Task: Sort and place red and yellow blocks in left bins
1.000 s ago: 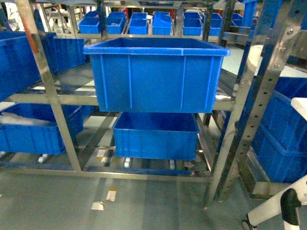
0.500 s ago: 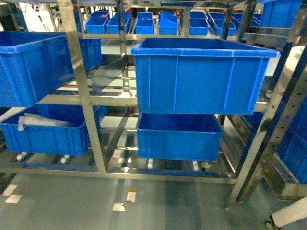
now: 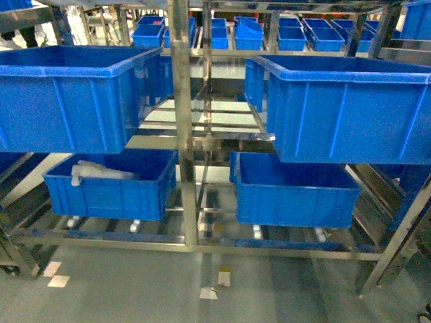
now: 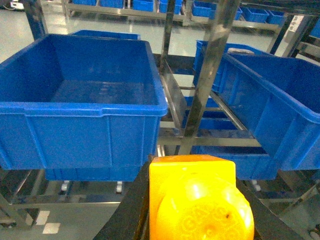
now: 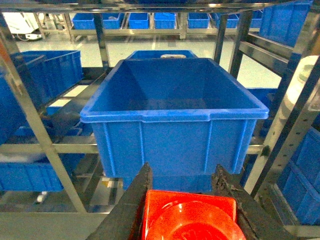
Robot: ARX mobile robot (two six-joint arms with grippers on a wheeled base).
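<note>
Blue bins (image 3: 64, 94) sit on steel racking (image 3: 182, 128) over grey floor (image 3: 135, 289)

Rack (image 3: 183, 134) now farther right

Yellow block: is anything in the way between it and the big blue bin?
Nothing visible. The left gripper holds the yellow block in front of the open, empty bin, with only clear air between.

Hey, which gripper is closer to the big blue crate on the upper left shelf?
Left. The left gripper, holding the yellow block, faces that crate; the right gripper faces the other crate.
</note>
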